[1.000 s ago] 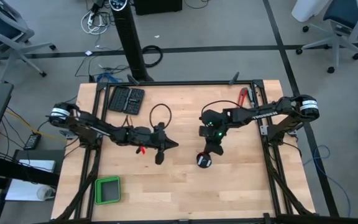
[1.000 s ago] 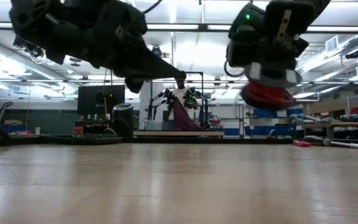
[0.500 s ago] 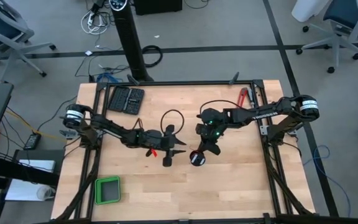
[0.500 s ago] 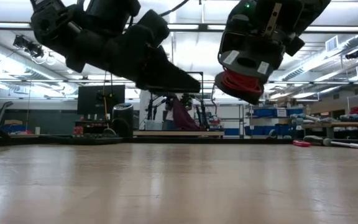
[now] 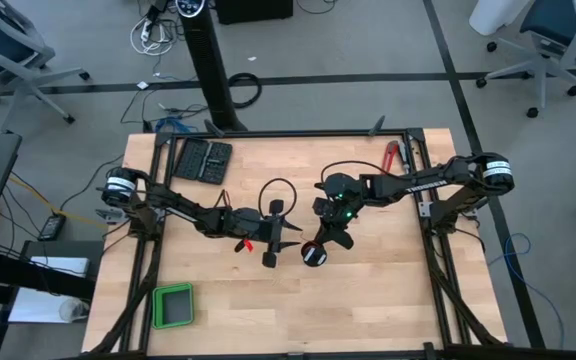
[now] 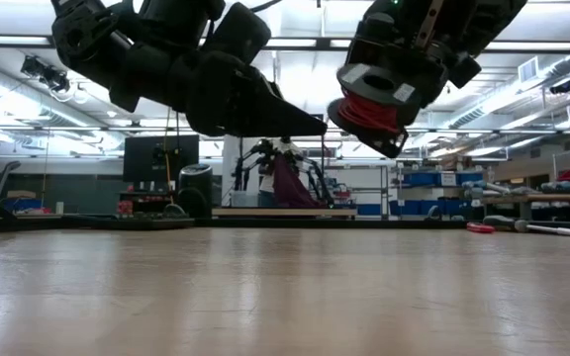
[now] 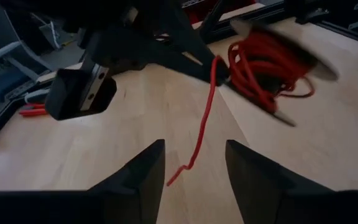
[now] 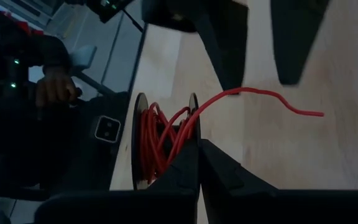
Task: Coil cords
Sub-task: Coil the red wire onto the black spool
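The cord is thin and red, wound on a small black spool (image 5: 313, 256) (image 7: 272, 68) (image 8: 163, 140) with two round flanges. My right gripper (image 5: 319, 244) (image 8: 197, 149) is shut on the spool and holds it above the table's middle. A loose tail of cord (image 7: 199, 134) (image 8: 272, 96) runs off the spool. The tail hangs between the fingers of my left gripper (image 5: 293, 245) (image 7: 194, 152), which is open, and shows no touch on either finger. The left gripper points at the spool from the table's left. My right gripper pinches the rim of one spool flange (image 8: 193, 121) between its two shut fingers, right where the cord tail leaves the winding. The fingers come slanting down from the table's right. The spool (image 6: 369, 114) hangs clear of the table, tilted, with the tail slack.
A black case of small parts (image 5: 203, 160) lies at the far left. A green bin (image 5: 173, 305) stands near the front left corner. A red-handled tool (image 5: 391, 155) lies at the far right edge. A person (image 6: 285, 173) stands in the room beyond the table.
My left gripper has gone toward the table's right, up to the spool, and has rolled about its own axis. My right gripper has tipped, so the spool that hung with its flanges level is now tilted and a little nearer the left gripper.
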Available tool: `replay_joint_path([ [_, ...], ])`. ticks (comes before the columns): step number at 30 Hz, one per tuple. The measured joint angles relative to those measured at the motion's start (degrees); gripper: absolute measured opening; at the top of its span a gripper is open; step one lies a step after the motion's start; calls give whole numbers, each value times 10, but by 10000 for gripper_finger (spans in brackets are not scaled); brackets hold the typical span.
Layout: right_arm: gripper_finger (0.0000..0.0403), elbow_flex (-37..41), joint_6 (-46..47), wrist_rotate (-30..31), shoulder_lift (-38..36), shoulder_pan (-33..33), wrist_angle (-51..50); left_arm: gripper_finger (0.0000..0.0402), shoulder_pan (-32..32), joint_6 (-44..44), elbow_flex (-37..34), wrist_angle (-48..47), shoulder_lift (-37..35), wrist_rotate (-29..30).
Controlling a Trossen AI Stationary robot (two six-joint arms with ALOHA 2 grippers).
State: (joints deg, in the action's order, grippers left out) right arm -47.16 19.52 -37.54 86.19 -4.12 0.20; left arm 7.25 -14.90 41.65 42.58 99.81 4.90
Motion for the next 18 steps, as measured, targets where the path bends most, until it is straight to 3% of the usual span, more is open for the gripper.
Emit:
replay_joint_path([
  [8,2,0,4,0,0,0,30,161,0,3,0,6,0,17],
  [10,2,0,4,0,0,0,31,133,1,20,0,8,0,38],
  [14,2,0,4,0,0,0,30,22,0,46,0,5,0,46],
  [18,2,0,4,0,0,0,27,3,1,66,0,-1,0,49],
])
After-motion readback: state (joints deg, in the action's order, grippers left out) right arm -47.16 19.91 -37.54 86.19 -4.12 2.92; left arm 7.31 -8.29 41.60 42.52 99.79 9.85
